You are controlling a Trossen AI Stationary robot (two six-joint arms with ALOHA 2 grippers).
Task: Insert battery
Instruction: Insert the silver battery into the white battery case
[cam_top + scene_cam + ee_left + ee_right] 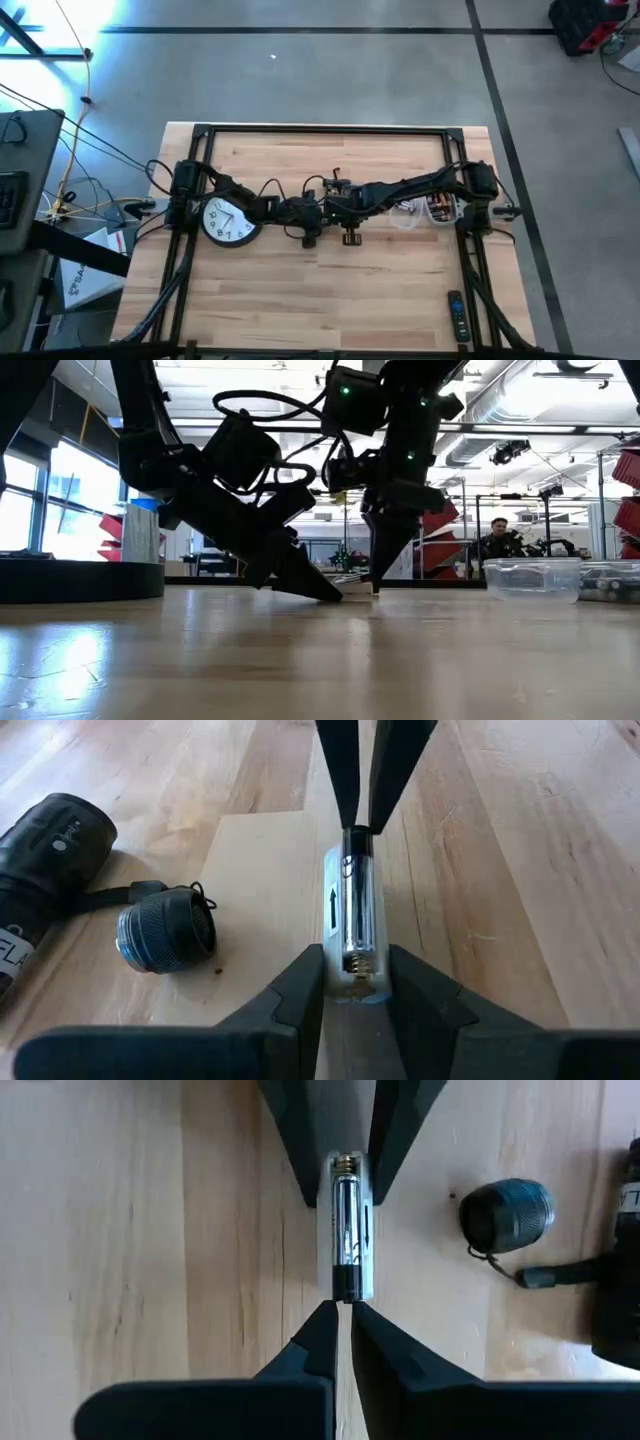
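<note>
Left hand [355,995]: low centre of the left wrist frame, fingers closed against the sides of the clear holder [352,935], clamping its spring end flat on the worktop [520,870].
Right hand [341,1342]: low centre of the right wrist frame, fingertips pinched nearly together on the dark end of the battery [347,1230], pressing it along the holder.
Battery: lies lengthwise in the holder, one end at the spring, in the middle of the worktop in the high frame.
Cap [165,928]: left of the holder in the left wrist frame, apart, corded to the flashlight [40,860] at upper left.
Progress: battery looks almost seated; what seems left is the final press home and letting go.
Clock [229,221]: left of centre in the high frame, untouched.
</note>
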